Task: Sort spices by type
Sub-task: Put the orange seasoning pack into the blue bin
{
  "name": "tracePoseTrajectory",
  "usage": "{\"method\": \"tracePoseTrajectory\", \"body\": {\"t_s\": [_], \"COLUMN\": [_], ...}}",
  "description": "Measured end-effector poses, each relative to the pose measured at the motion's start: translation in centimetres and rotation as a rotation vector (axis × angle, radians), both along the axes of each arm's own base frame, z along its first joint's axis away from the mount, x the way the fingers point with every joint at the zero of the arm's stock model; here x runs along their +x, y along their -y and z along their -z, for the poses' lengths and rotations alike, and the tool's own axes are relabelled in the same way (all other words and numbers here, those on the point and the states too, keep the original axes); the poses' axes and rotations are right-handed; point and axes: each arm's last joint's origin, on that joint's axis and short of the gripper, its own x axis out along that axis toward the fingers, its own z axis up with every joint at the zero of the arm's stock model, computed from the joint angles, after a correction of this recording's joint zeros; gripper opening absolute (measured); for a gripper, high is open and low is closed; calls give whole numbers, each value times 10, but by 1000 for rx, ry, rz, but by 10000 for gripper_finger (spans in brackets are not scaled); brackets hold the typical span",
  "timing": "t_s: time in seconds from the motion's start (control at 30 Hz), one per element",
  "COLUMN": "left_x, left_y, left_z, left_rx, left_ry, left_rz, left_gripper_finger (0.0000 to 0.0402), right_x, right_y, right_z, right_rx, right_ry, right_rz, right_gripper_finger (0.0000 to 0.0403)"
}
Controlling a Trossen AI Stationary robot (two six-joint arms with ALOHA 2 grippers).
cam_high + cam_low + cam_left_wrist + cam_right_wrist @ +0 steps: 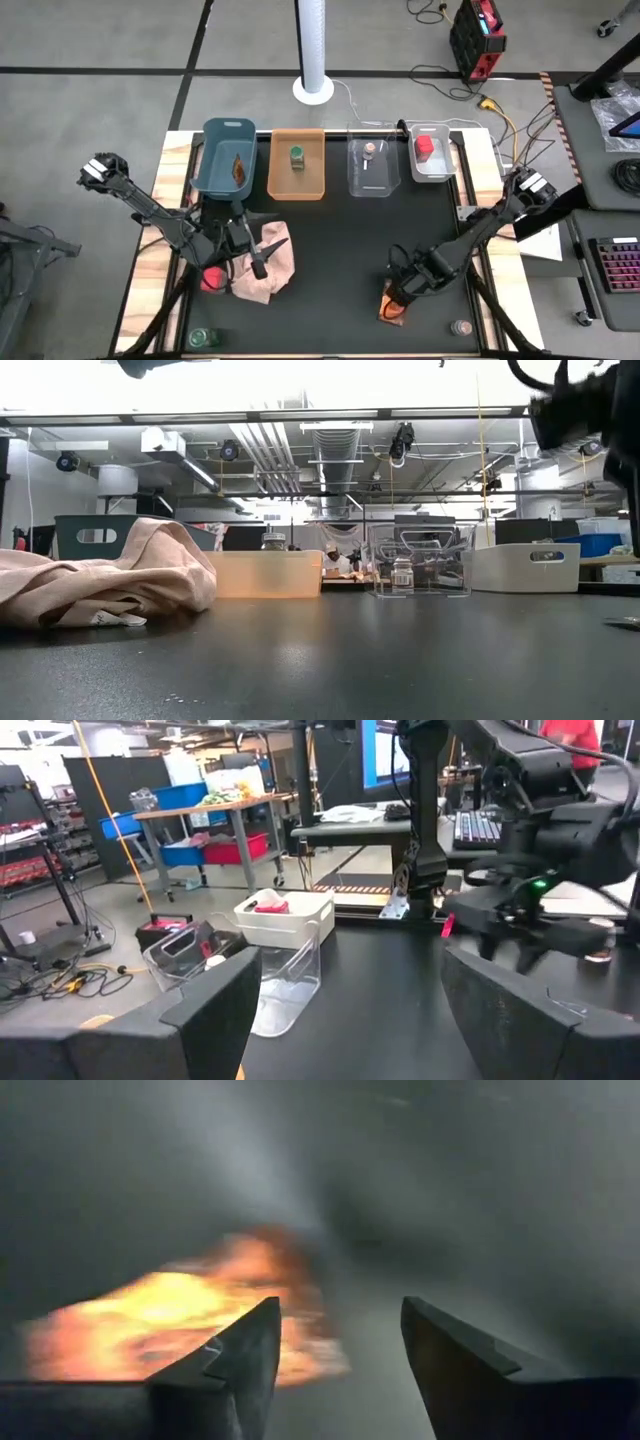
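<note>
My right gripper points down over an orange-brown foil packet that lies flat on the black table near its front edge. In the right wrist view the fingers stand open, with bare table in the gap and the blurred packet off to one side. My left gripper is open and level over the pink cloth, with nothing between its fingers. A red box, a green-capped jar and a tan-lidded jar sit loose on the table.
Four bins line the far edge. The blue bin holds a packet, the orange bin a green-capped jar, the clear bin a tan-lidded jar and the white bin a red box. Bare black table lies between the arms.
</note>
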Motion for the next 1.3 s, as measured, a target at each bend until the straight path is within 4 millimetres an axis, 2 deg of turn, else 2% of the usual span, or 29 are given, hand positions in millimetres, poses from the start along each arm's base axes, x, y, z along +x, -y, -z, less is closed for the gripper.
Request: {"method": "tracePoseTrajectory", "body": {"t_s": [0.07,0.17,0.37,0.47,0.6,0.77,0.8,1.0,1.07,1.13,1.3], "left_x": [1,4,10,14,22,33,36,50,53,55,54], "left_y": [1,3,7,10,16,24,26,35,37,38,38], "left_z": [2,7,11,5,-6,-16,-18,-15,-12,-9,-7], "left_rx": [-9,-5,5,16,59,112,114,210,224,228,191], "left_ry": [-2,-16,-27,-24,-28,-40,-40,-102,-116,-123,-102], "left_rz": [0,0,0,1,2,-8,-11,-71,-98,-116,-122], "left_gripper_finger": [291,291,291,291,291,291,291,291,291,291,291], "right_x": [4,12,20,22,25,27,27,24,24,25,36], "right_y": [-4,-10,-15,-13,-10,-5,-4,4,7,10,10], "right_z": [4,22,66,81,84,73,69,38,21,5,-16], "right_rx": [24,31,-16,-37,-35,-122,-142,-256,-333,-455,-789], "right_ry": [35,34,-99,-155,-162,-84,-59,84,189,299,503], "right_rz": [-4,-18,-52,-75,-130,-158,-164,-182,-199,-208,-265], "right_gripper_finger": [212,227,240,216,145,32,22,9,9,9,8]}}
